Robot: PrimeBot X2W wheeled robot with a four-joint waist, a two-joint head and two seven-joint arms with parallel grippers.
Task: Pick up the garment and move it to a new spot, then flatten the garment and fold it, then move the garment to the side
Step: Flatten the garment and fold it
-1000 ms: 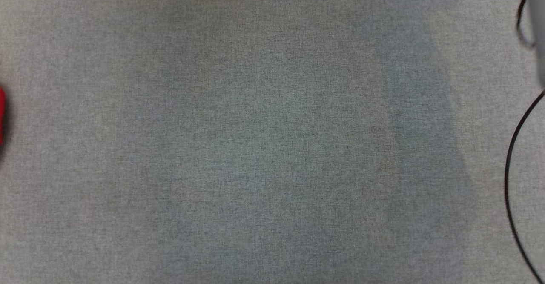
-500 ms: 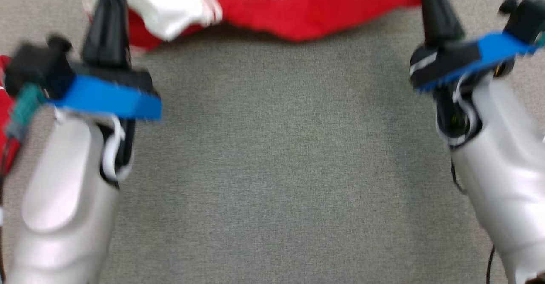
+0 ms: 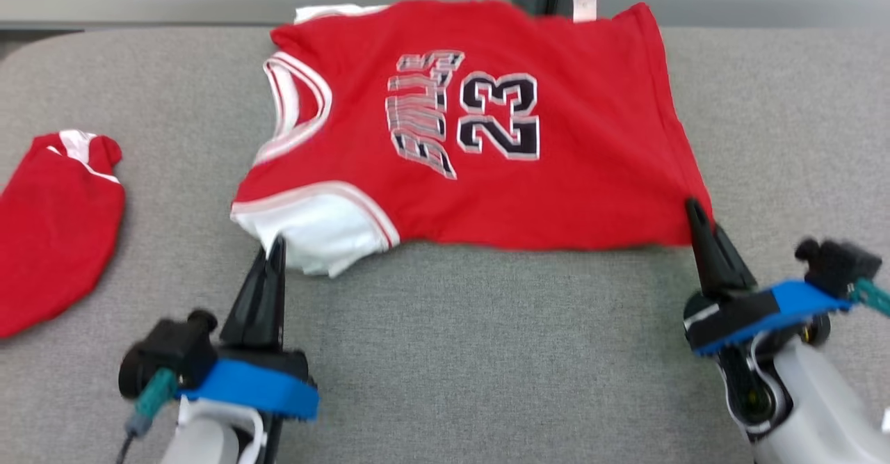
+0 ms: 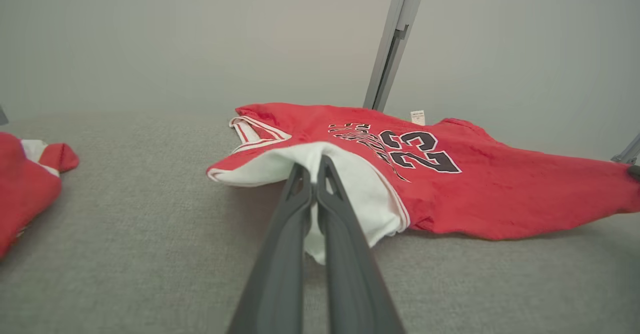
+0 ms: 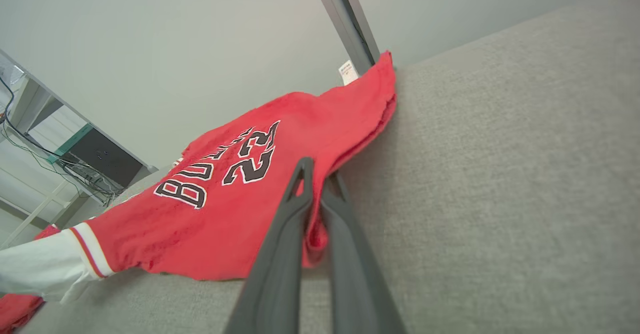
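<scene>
Grey mat [image 3: 487, 353]: jersey [image 3: 570, 172] (nr corners) in end effectors [image 3: 277, 243] [image 3: 691, 206].

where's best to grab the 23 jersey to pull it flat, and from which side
Its two near corners, coming from the robot's side: the jersey lies sideways, that edge closest. The left gripper pinches the white-lined corner, the right gripper the hem corner.

Left gripper [image 3: 277, 245] and right gripper [image 3: 691, 206] — fingers forward, clamped on the garment [image 3: 577, 179].

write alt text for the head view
A red number 23 jersey lies spread on a grey fabric surface, its near corners pinched by the left gripper and the right gripper. A second red garment lies at the far left.
</scene>
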